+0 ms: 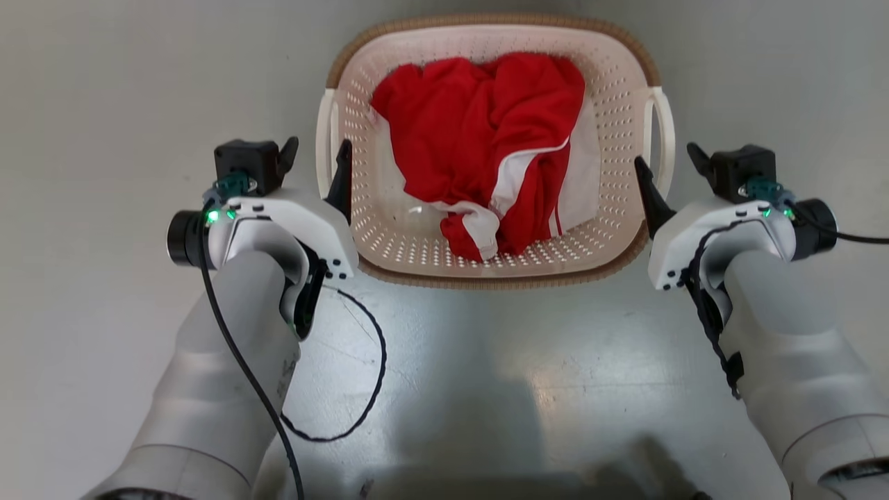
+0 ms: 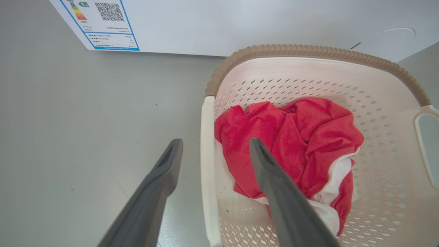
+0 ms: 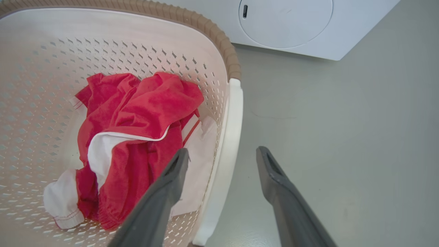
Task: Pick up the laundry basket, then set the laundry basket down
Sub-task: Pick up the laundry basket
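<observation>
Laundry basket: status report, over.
Left gripper open, astride left handle. Right gripper open, astride right handle. Laundry basket on floor, not gripped, red-and-white garment inside. Washing machine beyond, apart.

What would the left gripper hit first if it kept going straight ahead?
Likely the white side handle of the laundry basket, which the open left gripper straddles; its inner finger may brush the red garment. Depth is unclear.

One basket (image 1: 618, 97), two hands (image 1: 316, 156) (image 1: 667, 158), one washer (image 3: 284, 24) (garments (image 1: 486, 125) unclear).
</observation>
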Tool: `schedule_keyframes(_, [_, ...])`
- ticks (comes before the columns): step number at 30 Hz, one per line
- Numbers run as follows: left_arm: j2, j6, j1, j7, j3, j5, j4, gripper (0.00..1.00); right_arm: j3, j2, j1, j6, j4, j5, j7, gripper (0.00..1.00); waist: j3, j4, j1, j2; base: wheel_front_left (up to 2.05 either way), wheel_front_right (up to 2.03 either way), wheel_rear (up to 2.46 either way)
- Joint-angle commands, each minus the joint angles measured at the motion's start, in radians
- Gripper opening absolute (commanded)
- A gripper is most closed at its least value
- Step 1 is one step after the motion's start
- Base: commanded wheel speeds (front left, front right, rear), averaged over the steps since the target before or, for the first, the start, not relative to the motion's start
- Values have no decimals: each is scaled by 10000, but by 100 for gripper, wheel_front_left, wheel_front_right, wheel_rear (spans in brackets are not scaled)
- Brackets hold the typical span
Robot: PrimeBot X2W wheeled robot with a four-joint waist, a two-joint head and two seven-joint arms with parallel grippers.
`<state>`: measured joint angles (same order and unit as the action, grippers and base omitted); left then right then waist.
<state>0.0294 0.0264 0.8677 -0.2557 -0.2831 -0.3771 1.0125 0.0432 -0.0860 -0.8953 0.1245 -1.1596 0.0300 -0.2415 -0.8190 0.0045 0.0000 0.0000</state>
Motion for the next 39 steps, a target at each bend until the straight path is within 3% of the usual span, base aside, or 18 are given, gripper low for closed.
schedule_keyframes(1, [216,-95,65,-61,192,98,-45,100,144,208,109,62,42,72,-160,100,-225,-30,0,0,0,0,0])
schedule_keyframes(29, [212,30,1444,-61,-297,493,1094,100,107,349,-835,62,-199,15,-202,100,-1317,-104,0,0,0,0,0])
schedule_keyframes(39, [210,-13,1657,-61,-417,427,1423,100,796,356,-867,62,-58,-721,-202,100,-1480,-190,0,0,0,0,0])
